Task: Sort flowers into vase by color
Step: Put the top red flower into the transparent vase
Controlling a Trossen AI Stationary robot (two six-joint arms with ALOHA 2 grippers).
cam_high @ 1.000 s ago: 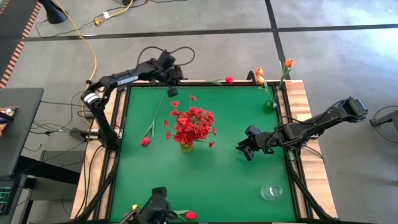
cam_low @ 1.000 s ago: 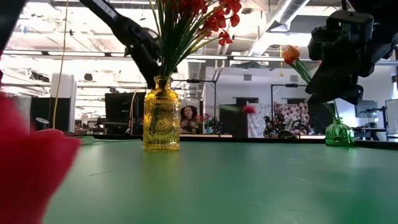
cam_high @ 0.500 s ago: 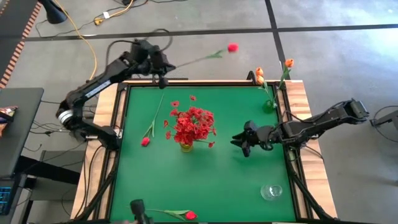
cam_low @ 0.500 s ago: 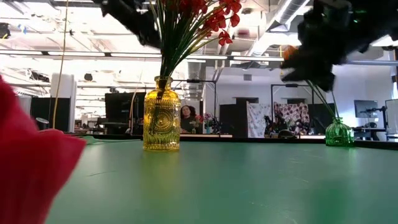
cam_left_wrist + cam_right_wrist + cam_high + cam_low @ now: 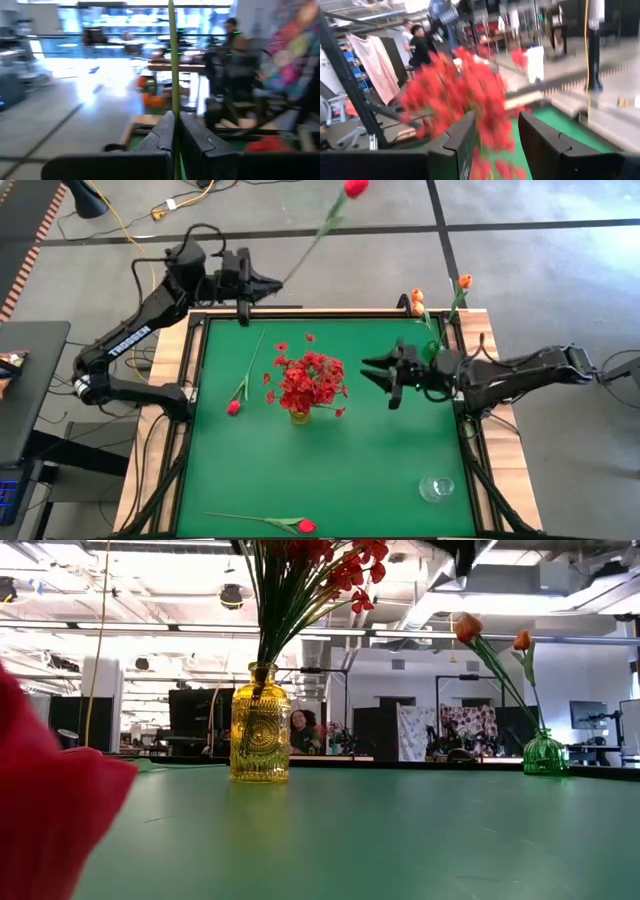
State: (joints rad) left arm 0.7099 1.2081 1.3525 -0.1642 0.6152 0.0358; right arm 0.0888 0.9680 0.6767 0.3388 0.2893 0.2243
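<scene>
My left gripper (image 5: pixel 266 284) is above the table's far-left edge, shut on a long green stem that ends in a red-pink bud (image 5: pixel 355 187). My right gripper (image 5: pixel 375 368) hangs open right of the yellow vase (image 5: pixel 260 737), facing its red sprigs (image 5: pixel 465 95). The green vase (image 5: pixel 432 350) at the far right holds orange buds (image 5: pixel 467 628). One red-pink flower (image 5: pixel 233 407) lies flat left of the yellow vase. Another (image 5: pixel 306 526) lies along the near edge and shows as a red blur (image 5: pixel 50 810) in the low view. My left gripper pinches the flower's green stem (image 5: pixel 172 100) between its two fingers (image 5: pixel 165 135), toward the lower end, far from the bud. The fingers come from the table's left and lie across the stem. The flower is lifted clear, and its stem slants up toward the far right.
A clear glass vase (image 5: pixel 436 487) stands near the table's near-right corner. A wooden frame (image 5: pixel 482 340) borders the green mat. People and equipment show in the room beyond the table. Open green mat lies between the yellow vase and the glass vase.
My left gripper has risen from the far edge and swung toward the far left, carrying the red-pink flower up from where it lay; its bud now stands high beyond the table. My right gripper has risen and moved toward the far edge. A dark object at the near edge has withdrawn.
</scene>
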